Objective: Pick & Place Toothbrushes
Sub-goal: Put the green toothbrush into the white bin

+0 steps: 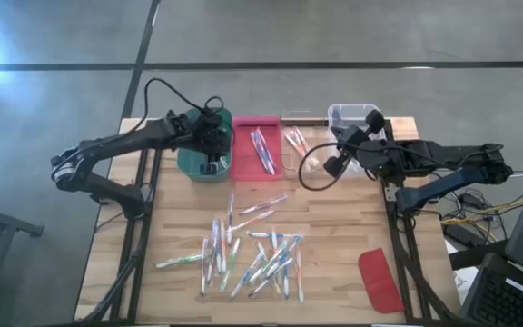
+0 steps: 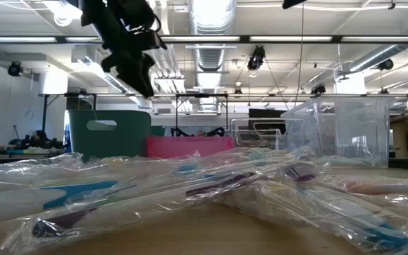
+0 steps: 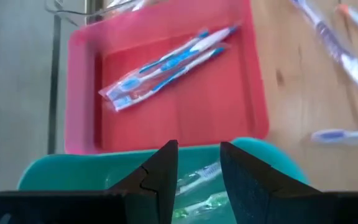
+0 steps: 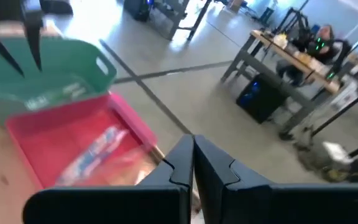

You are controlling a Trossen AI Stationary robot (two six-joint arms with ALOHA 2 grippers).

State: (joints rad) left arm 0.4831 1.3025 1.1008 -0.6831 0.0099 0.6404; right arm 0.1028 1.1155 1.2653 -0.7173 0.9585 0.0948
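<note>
The left gripper hangs over the green bin, jaws parted and empty. The right gripper hovers near the clear bin, jaws clenched on nothing, while toothbrushes litter the counter.

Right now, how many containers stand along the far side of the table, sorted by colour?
Green: 1, the green bin
Red: 1, the red tray
Clear: 2, the clear tray and the clear tub
Total: 4

Left arm stretched toward upper centre-left of the high view, left gripper fingers parted, pointing down; right arm reaching to upper centre-right, right gripper fingers pressed together, empty.
</note>
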